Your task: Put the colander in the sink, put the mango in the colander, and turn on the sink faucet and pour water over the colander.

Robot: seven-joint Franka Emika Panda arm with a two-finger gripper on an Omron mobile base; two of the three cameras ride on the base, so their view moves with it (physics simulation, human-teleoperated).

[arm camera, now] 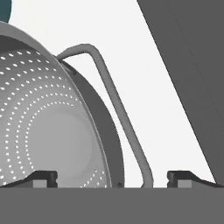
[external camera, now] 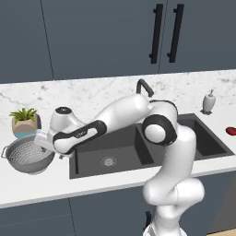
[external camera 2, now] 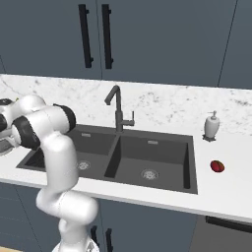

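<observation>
One colander (external camera: 28, 156) sat on the worktop (external camera: 46, 184) at lower left of the left base view, w/ our hand (arm camera: 112, 177) spread wide, straddling its rim & side handle (arm camera: 114, 105). We judged it stiff, light, slick metal; rim by the handle seemed best hold.

Dark double-basin sink (external camera 2: 184, 162) set in white counter (external camera 2: 231, 192). Faucet (external camera 2: 118, 110) upright behind the divider, spout bent left. White soap dispenser (external camera 2: 212, 126) right of the sink; mango (external camera 2: 217, 166) on the counter in front of it. Arm reaches left.
</observation>
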